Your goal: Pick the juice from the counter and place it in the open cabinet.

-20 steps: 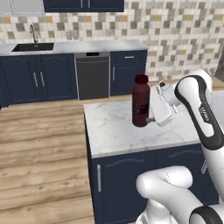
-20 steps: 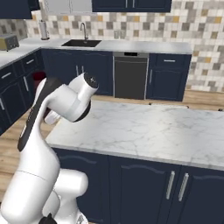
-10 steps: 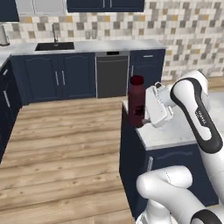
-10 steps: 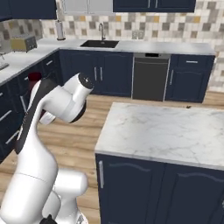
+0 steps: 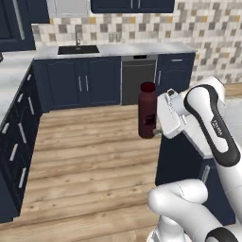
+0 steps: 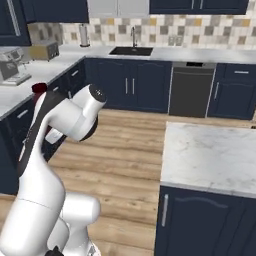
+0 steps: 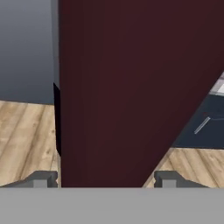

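I have the juice bottle (image 5: pixel 147 111) in my gripper (image 5: pixel 158 124), near the middle of the left view. The bottle stands straight up, off the counter (image 6: pixel 210 155), over the wood floor (image 5: pixel 90 160). My fingers (image 7: pixel 41 179) squeeze it from both sides. I still need to find the cabinet.

The juice (image 5: pixel 147 111) stands upright in the air, clamped at its lower body by the jaws of the gripper (image 5: pixel 156 128), its red cap above them. Below the jaws lies the wooden floor (image 5: pixel 90 156). Beyond them stands a dark dishwasher (image 5: pixel 137 79) under a grey worktop (image 5: pixel 142 49). Farther off past the jaws and to the picture's left, a black sink (image 5: pixel 78 49) sits in that worktop.
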Controlling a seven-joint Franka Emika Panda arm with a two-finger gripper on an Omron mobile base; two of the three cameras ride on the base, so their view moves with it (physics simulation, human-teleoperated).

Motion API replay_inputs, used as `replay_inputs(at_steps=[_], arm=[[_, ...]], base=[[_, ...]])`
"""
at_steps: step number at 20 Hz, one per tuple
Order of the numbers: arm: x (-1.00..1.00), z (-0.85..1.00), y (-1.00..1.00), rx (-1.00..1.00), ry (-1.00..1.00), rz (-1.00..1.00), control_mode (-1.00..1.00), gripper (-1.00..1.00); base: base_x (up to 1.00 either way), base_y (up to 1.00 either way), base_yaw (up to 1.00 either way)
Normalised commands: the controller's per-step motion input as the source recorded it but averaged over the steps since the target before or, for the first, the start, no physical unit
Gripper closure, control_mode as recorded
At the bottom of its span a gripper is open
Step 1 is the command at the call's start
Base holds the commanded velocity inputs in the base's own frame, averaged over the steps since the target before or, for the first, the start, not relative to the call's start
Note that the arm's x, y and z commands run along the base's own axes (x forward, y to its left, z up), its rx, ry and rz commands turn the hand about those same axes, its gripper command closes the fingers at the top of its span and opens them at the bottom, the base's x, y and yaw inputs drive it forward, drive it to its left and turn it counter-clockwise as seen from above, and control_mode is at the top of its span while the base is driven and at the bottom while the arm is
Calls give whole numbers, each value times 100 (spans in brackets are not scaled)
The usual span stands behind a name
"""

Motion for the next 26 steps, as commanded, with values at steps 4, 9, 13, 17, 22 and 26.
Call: replay_inputs(at_steps=[4,9,13,17,22,26], arm=[[0,0,0,0,0,0,100,100],[0,0,0,0,0,0,100,100],[0,0,0,0,0,0,100,100],[0,0,0,0,0,0,100,100],[0,0,0,0,0,0,100,100],[0,0,0,0,0,0,100,100]], base=[[58,74,0],[100,1,0],[100,1,0],[100,0,0],[100,0,0],[100,0,0]])
